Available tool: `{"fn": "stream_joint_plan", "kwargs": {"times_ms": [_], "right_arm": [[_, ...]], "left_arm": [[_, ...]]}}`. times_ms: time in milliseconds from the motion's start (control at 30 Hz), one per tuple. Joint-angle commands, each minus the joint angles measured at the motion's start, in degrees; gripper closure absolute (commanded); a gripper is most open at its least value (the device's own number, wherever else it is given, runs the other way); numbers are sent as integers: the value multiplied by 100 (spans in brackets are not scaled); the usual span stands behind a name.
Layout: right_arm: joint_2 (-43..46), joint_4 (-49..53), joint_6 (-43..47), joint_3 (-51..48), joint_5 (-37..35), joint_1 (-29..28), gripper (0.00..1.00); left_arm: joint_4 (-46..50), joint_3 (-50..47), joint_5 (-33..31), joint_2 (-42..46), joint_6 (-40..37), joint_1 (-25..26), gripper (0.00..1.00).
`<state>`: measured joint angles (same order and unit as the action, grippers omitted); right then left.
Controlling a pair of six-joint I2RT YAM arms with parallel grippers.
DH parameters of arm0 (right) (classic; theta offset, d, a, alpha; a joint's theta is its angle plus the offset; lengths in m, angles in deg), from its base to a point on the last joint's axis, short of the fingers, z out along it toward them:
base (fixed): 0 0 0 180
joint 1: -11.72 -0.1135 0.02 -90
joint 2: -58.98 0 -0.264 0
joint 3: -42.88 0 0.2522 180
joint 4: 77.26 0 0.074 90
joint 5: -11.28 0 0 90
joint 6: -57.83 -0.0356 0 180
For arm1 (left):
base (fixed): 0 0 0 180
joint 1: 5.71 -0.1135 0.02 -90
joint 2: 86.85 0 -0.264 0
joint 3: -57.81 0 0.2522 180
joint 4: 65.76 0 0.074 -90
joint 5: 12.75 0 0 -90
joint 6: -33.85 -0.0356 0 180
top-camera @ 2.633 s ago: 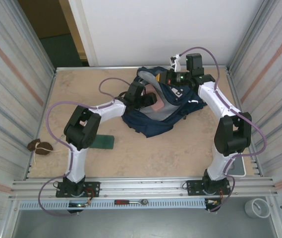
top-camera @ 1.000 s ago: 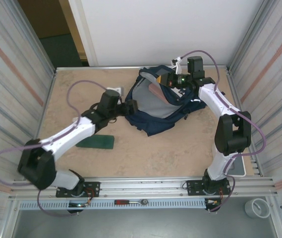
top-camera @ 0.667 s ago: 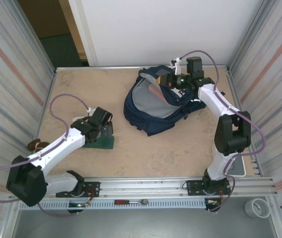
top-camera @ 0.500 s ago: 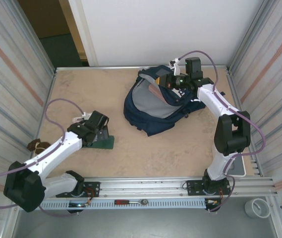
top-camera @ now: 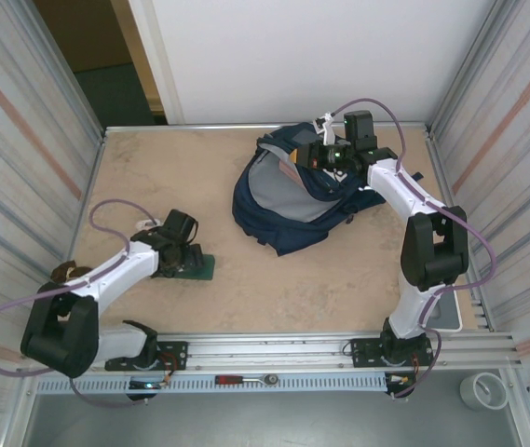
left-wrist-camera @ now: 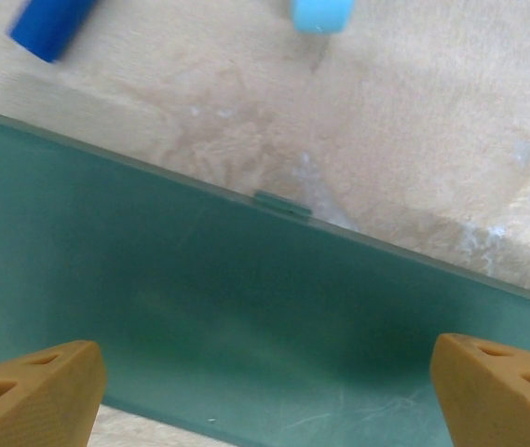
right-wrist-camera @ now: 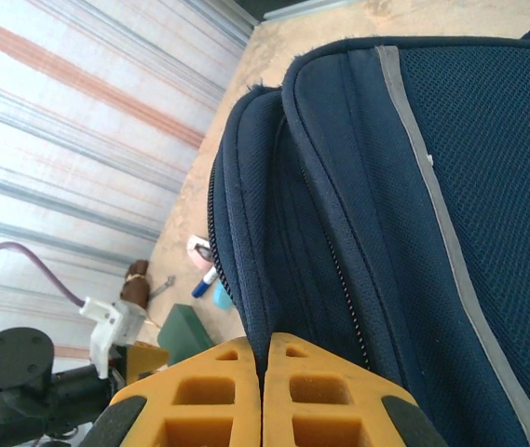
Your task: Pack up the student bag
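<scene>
The student bag (top-camera: 292, 200) lies open at the back of the desk (top-camera: 283, 289), right fingers (right-wrist-camera: 257, 363) pinching its edge. Left fingers (top-camera: 181, 248) are spread wide over a green case (left-wrist-camera: 199, 307), not packed yet

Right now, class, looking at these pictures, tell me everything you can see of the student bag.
The student bag is a large navy fabric backpack. It rests on the far middle of the table, and its main compartment gapes open to show the grey lining. A thin grey stripe and zip lines run along its mesh-textured side. The right gripper, jaws shut, pinches the bag's upper rim and holds the mouth open.
</scene>
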<state>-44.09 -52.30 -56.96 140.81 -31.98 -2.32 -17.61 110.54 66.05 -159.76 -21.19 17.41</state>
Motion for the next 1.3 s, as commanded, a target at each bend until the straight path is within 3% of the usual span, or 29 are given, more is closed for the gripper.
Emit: {"fn": "stream_joint_plan", "kwargs": {"times_ms": [0,367,633,733,867,1000,1267], "right_arm": [[-126,119,164,-94,-139,-2,100],[99,102,204,-367,-165,29,100],[212,106,195,-478,-96,198,100],[303,115,228,-531,-99,274,100],[303,93,223,-573,-77,348,100],[216,31,199,-556,-43,366,100],[140,-66,35,-510,46,385,100]], "left_arm": [[-270,-76,389,-11,150,132,11],[-775,199,618,-653,755,1022,11],[-1139,1186,515,-1318,681,1812,11],[-1072,1393,114,-1135,-50,2001,9],[-975,1309,-264,-593,-1856,2014,6],[-1356,873,239,-39,-4088,1943,5],[-1948,294,793,275,-6280,1521,2]]}}
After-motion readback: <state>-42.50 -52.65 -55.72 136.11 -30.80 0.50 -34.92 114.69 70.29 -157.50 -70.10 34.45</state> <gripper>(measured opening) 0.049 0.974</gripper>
